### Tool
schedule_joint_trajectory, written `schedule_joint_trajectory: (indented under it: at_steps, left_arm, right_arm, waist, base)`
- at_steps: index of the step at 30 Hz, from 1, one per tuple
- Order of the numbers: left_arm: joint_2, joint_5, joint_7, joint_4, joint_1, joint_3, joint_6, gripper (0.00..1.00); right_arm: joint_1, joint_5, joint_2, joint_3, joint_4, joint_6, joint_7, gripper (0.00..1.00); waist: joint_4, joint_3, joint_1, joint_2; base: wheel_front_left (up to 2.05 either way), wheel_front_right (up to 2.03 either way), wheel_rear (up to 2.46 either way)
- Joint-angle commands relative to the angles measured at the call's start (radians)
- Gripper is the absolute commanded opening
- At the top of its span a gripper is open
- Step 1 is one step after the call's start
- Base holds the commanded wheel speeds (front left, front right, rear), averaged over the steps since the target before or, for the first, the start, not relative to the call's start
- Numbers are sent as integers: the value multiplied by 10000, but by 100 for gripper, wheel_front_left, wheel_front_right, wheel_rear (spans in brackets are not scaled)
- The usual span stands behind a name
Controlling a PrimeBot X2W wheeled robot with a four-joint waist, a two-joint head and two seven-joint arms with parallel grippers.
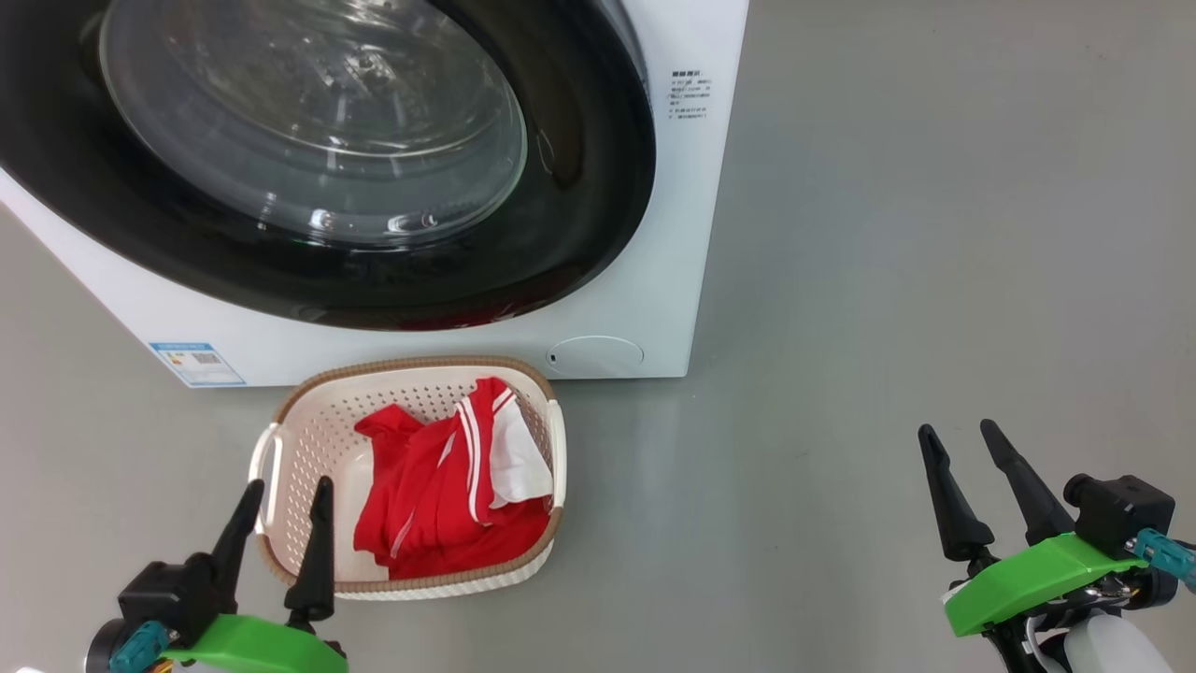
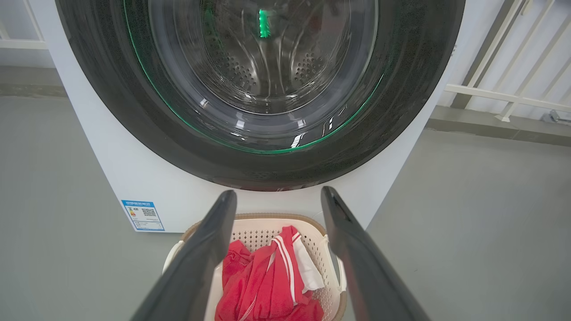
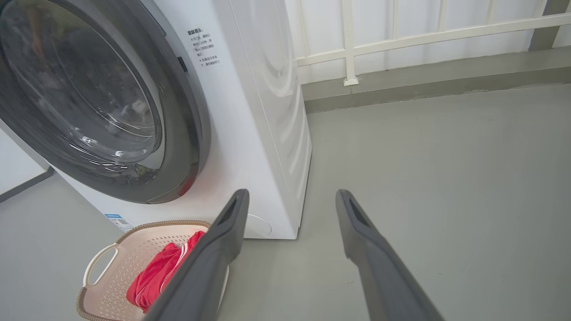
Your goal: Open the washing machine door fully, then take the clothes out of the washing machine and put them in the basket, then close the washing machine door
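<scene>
- Head view: washing machine (image 1: 645,308), white, on a grey floor (image 1: 888,280). Its door (image 1: 579,187) sits flush to the front, with a black rim and a glass bowl.
- Basket (image 1: 308,439) on the floor just before the machine's foot. The red and white clothes (image 1: 439,495) are heaped inside it.
- Blue label (image 1: 197,364) and a round cap (image 1: 595,355) low on the machine's front, either side of the basket.
- Left hand (image 1: 290,484) fingers spread, holding nothing, at the basket's near rim. Right hand (image 1: 956,430) likewise spread and empty, over bare floor well clear of the machine.
- Left wrist view: perforated drum (image 2: 267,71) seen through the glass. Spread fingers frame the basket below the door.
- Right wrist view: white railing (image 3: 401,40) behind the machine. Printed note (image 3: 203,47) on the machine's front beside the door.
</scene>
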Motion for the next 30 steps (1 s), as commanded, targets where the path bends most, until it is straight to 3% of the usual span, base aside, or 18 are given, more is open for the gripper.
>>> schedule_joint_trajectory:
  at_steps: [1, 19, 20, 27, 30]
  left_arm:
    - [278, 21, -93, -218, -84, 323, -29, 100]
    - [121, 285, -93, -257, -162, 474, -29, 100]
    - [-70, 224, 4, -37, 0, 115, 2, 0]
    - [-334, -86, 123, 346, 237, 38, 1, 0]
    - [-334, -411, 200, 304, 257, 83, 0, 0]
  right_arm:
    - [52, -74, -51, 147, -257, -19, -48, 100]
    - [-42, -98, -130, 42, -347, -19, -48, 100]
    - [1, 6, 13, -130, -48, 0, 2, 0]
    - [186, 287, 285, -78, 372, 0, 95, 0]
    - [216, 577, 315, -111, 325, -1, 183, 0]
  waist:
    - [1, 72, 0, 0]
    - [37, 104, 0, 0]
    - [36, 105, 1, 0]
    - [31, 87, 3, 0]
    - [22, 21, 21, 0]
  base:
    - [0, 0, 0]
    - [0, 0, 0]
    - [0, 0, 0]
    - [0, 0, 0]
    - [0, 0, 0]
